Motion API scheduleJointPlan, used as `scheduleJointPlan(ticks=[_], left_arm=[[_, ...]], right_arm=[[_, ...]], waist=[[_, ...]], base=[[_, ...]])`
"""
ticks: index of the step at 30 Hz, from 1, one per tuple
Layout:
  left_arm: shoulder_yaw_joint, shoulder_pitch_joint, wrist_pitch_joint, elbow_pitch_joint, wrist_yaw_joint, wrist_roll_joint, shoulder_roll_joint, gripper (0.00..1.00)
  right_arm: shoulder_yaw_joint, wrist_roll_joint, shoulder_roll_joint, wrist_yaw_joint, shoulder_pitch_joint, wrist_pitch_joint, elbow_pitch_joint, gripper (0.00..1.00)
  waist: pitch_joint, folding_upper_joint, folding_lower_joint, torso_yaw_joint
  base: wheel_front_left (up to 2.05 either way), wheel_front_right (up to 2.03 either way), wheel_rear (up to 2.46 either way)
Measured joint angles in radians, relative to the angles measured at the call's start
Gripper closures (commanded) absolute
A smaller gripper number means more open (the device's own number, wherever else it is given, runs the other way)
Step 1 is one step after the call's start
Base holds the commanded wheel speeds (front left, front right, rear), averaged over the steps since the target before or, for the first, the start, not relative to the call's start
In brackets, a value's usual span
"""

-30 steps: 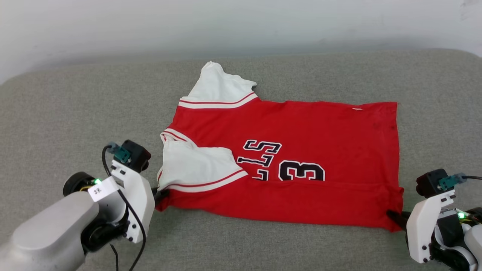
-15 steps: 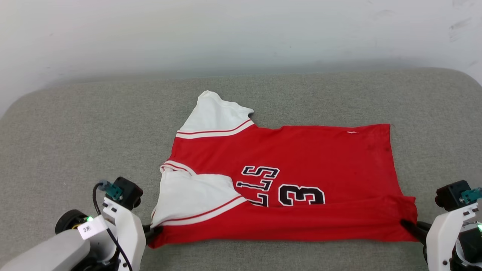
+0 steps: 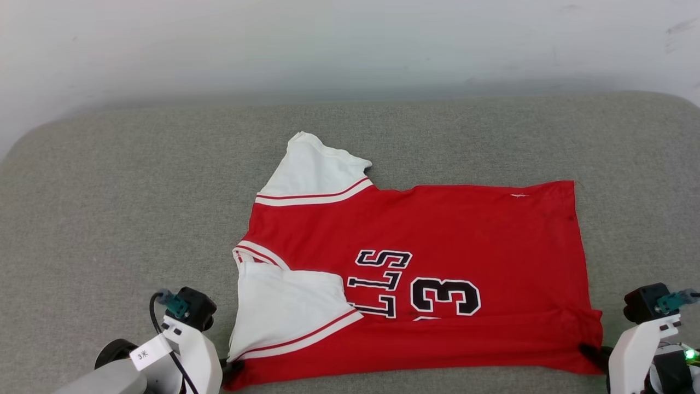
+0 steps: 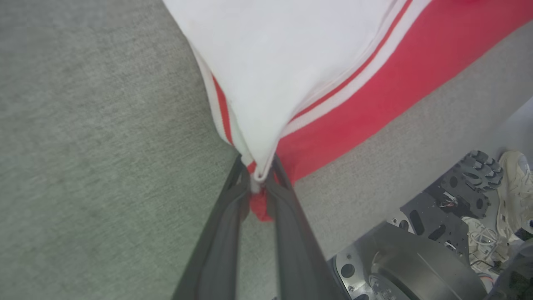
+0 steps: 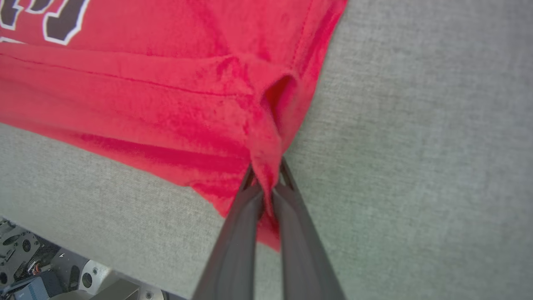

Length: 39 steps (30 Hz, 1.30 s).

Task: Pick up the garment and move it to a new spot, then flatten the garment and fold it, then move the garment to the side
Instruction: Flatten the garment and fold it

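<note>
In the left wrist view, the left gripper [image 4: 259,180] sits at the lower middle of the frame. Its jaws are drawn narrow on a corner of the shirt [image 4: 291,62], with the tip of a white sleeve, its red-and-white trim and a nub of red cloth pinched between the two dark fingers. In the right wrist view, the right gripper [image 5: 268,177] has its jaws almost together, clamped on a bunched red hem corner. The cloth puckers into a small open fold just above the tips. From there the red body runs off to the upper left of that frame. In the head view the two held corners lie at the bottom left and bottom right of the frame, and the shirt's near edge stretches between them. The shirt is spread across the middle and lower part of a grey cushion [image 3: 109,219]. A band along the near edge is folded up against the foot of the dark, white-outlined letters and a 3. One white sleeve lies folded over the red body at the lower left, and the other juts toward the upper middle. A pale wall [image 3: 350,44] runs along the top. At the lower right of the left wrist view are a dark wheeled base [image 4: 420,258] and a pale shoe [image 4: 514,187].
</note>
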Motion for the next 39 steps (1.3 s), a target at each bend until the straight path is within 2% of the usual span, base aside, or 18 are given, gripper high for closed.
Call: scheduleJointPlan(ticks=[1, 2, 3, 4, 10, 14, 19, 25, 27, 31, 37, 39], left_arm=[[-0.002, 0.002, -0.002, 0.018, -0.004, 0.0, -0.007, 1.0], [-0.007, 0.003, -0.002, 0.033, -0.007, 0.006, -0.011, 1.0], [-0.006, 0.005, -0.002, 0.047, -0.006, 0.002, -0.014, 0.74], [-0.003, 0.009, 0.001, 0.054, -0.006, -0.012, -0.018, 0.0], [0.011, 0.012, -0.048, 0.042, 0.011, 0.01, 0.006, 0.0], [0.071, 0.011, -0.123, -0.017, 0.016, -0.012, 0.035, 0.0], [0.128, -0.044, -0.206, -0.043, 0.039, 0.034, 0.084, 0.0], [0.178, -0.152, -0.247, -0.021, 0.055, 0.075, 0.058, 0.0], [0.187, -0.195, -0.241, -0.004, 0.052, 0.084, 0.038, 0.0], [0.204, -0.291, -0.194, 0.044, 0.019, 0.069, -0.001, 0.0], [0.192, -0.463, -0.036, 0.146, -0.035, 0.077, -0.041, 0.0], [0.19, -0.524, 0.045, 0.176, -0.057, 0.058, -0.055, 0.0]], right_arm=[[0.004, 0.001, 0.009, 0.0, -0.003, -0.004, 0.009, 0.92], [0.005, 0.002, 0.016, 0.0, -0.007, -0.015, 0.018, 0.59], [0.005, 0.001, 0.019, 0.0, -0.009, -0.029, 0.027, 0.05], [0.008, -0.004, 0.021, 0.0, -0.01, -0.043, 0.034, 0.0], [-0.046, -0.054, 0.032, 0.0, -0.009, -0.204, 0.024, 0.0], [-0.129, -0.109, 0.052, 0.0, 0.006, -0.323, -0.007, 0.0], [-0.263, -0.228, 0.128, 0.0, 0.008, -0.445, -0.071, 0.0], [-0.368, -0.352, 0.235, 0.0, 0.018, -0.502, -0.218, 0.0], [-0.386, -0.383, 0.267, 0.0, 0.033, -0.501, -0.269, 0.0], [-0.396, -0.422, 0.318, 0.0, 0.052, -0.479, -0.366, 0.0], [-0.395, -0.458, 0.359, 0.0, 0.049, -0.461, -0.479, 0.0], [-0.391, -0.467, 0.367, 0.0, 0.044, -0.457, -0.501, 0.0]], waist=[[0.001, 0.0, 0.0, 0.002], [0.0, 0.0, 0.0, 0.003], [-0.002, 0.0, 0.0, 0.003], [-0.005, 0.0, 0.0, 0.004], [-0.041, 0.0, 0.0, 0.008], [-0.065, 0.0, 0.0, 0.006], [-0.068, 0.0, 0.0, -0.009], [-0.044, 0.0, 0.0, -0.035], [-0.03, 0.0, 0.0, -0.043], [0.013, 0.0, 0.0, -0.063], [0.105, 0.0, 0.0001, -0.097], [0.141, 0.0, 0.0001, -0.111]], base=[[0.0, 0.0, 0.0], [0.0, 0.0, 0.0], [0.0, 0.0, 0.0], [0.0, 0.0, 0.0], [0.0, 0.0, 0.0], [0.0, 0.0, 0.0], [0.0, 0.0, 0.0], [0.0, 0.0, 0.0], [0.0, 0.0, 0.0], [0.0, 0.0, 0.0], [0.0, 0.0, 0.0], [0.0, 0.0, 0.0]])
